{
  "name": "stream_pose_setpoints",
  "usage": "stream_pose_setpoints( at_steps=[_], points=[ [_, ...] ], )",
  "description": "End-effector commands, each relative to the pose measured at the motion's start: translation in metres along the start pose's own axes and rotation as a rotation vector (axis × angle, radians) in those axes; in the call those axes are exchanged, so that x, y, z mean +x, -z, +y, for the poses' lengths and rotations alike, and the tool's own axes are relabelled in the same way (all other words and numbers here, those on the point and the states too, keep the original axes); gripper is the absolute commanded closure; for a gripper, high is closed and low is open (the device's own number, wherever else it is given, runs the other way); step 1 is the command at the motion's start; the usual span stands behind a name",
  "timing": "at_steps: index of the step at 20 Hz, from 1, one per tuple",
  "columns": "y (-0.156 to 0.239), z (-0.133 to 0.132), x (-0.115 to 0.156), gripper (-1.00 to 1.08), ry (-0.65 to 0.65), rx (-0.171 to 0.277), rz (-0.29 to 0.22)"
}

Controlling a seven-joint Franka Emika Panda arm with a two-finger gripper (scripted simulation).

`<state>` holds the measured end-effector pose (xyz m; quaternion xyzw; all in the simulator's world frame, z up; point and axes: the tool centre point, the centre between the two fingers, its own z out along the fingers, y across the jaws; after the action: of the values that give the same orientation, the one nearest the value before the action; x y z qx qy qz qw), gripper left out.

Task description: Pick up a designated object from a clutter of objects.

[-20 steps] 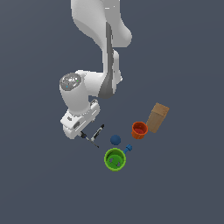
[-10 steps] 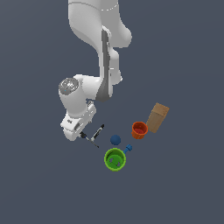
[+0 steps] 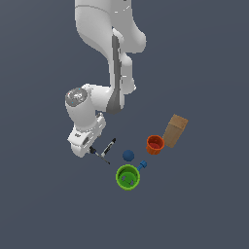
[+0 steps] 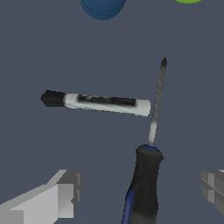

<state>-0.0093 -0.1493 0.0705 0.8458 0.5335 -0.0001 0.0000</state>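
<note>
The screwdriver (image 4: 146, 183) has a black-and-blue handle and a thin dark shaft (image 4: 158, 100). Its handle lies between my gripper's (image 4: 140, 192) two fingers (image 4: 59, 197), which stand wide apart without touching it; the gripper is open. The black-and-white marker (image 4: 100, 103) lies just past the shaft, almost crosswise to it. In the exterior view my gripper (image 3: 89, 146) is low over the screwdriver (image 3: 99, 154), with the marker (image 3: 109, 145) beside it.
Toward the exterior view's right are a blue ball (image 3: 128, 155), a green cup (image 3: 128, 177), a small blue piece (image 3: 142, 165), an orange-red cup (image 3: 155, 144) and a tan box (image 3: 175, 130). The ball (image 4: 103, 6) shows at the wrist view's edge.
My hand has shifted slightly toward the exterior view's left over the screwdriver. The objects have not moved.
</note>
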Motion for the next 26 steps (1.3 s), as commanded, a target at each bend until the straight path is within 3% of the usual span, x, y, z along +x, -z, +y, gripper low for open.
stream_pose_setpoints(
  at_steps=[1,15,16,26],
  points=[
    [-0.004,0.000,0.000,-0.92,0.000,0.000,0.000],
    [-0.049,0.000,0.000,-0.92,0.004,0.000,0.000],
    [-0.049,0.000,0.000,1.08,0.004,0.000,0.000],
    [-0.048,0.001,0.000,1.08,0.004,-0.004,0.001]
  ],
)
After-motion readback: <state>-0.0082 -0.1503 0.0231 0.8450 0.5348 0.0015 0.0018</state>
